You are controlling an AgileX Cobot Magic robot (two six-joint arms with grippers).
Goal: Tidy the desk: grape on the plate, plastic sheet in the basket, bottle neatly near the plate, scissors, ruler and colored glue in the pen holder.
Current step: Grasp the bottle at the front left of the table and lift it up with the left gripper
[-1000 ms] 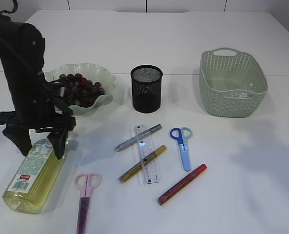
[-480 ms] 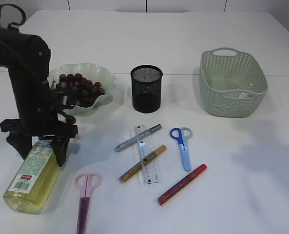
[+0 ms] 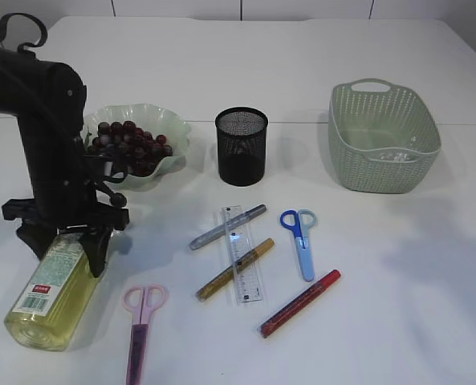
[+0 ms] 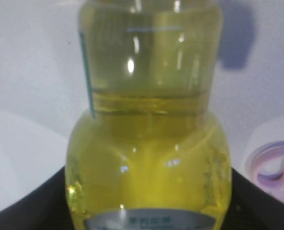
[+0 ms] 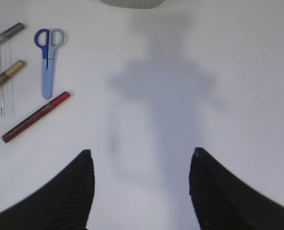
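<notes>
A bottle (image 3: 49, 297) of yellow liquid lies on its side at the front left. My left gripper (image 3: 63, 250) straddles its upper end, and in the left wrist view the black fingers (image 4: 27, 203) press against both sides of the bottle (image 4: 149, 143). Grapes (image 3: 129, 148) lie on the wavy plate (image 3: 177, 132). The clear ruler (image 3: 242, 255) rests across silver (image 3: 225, 227) and gold (image 3: 233, 269) glue pens, with a red one (image 3: 299, 302) nearby. Blue scissors (image 3: 302, 241) and pink scissors (image 3: 139, 329) lie flat. My right gripper (image 5: 142, 152) hangs open over bare table.
The black mesh pen holder (image 3: 241, 146) stands upright behind the pens. The green basket (image 3: 382, 136) sits at the back right with something clear inside. The pink scissors' handle (image 4: 273, 165) lies close beside the bottle. The right wrist view shows the blue scissors (image 5: 47, 62) and red pen (image 5: 35, 117).
The left arm has come down over the bottle's upper end and its fingers have drawn in against the bottle. The right gripper has not changed.
</notes>
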